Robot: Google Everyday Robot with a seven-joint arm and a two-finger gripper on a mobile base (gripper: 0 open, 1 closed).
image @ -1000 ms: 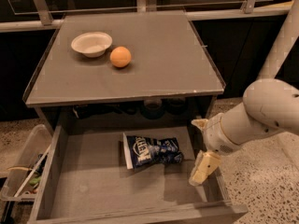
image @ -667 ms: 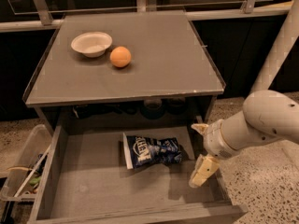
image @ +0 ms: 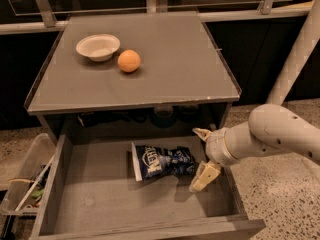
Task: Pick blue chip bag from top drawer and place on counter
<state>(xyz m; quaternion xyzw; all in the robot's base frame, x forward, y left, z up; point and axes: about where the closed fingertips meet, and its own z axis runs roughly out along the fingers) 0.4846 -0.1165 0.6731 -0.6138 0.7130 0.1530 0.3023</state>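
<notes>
The blue chip bag (image: 162, 161) lies flat on the bottom of the open top drawer (image: 100, 204), near its back middle, white edge to the left. My gripper (image: 202, 156) is inside the drawer just right of the bag, its two pale fingers spread apart, one at the bag's far right corner and one (image: 204, 177) at its near right corner. The fingers hold nothing. The counter (image: 165, 59) is above the drawer.
A white bowl (image: 98, 46) and an orange (image: 129, 61) sit on the counter's left back part. A clear plastic bin (image: 22, 184) with odds and ends stands on the floor left of the drawer. My arm (image: 280, 134) reaches in from the right.
My gripper and arm have moved a little left, toward the bag's right end. The bag has not moved.
</notes>
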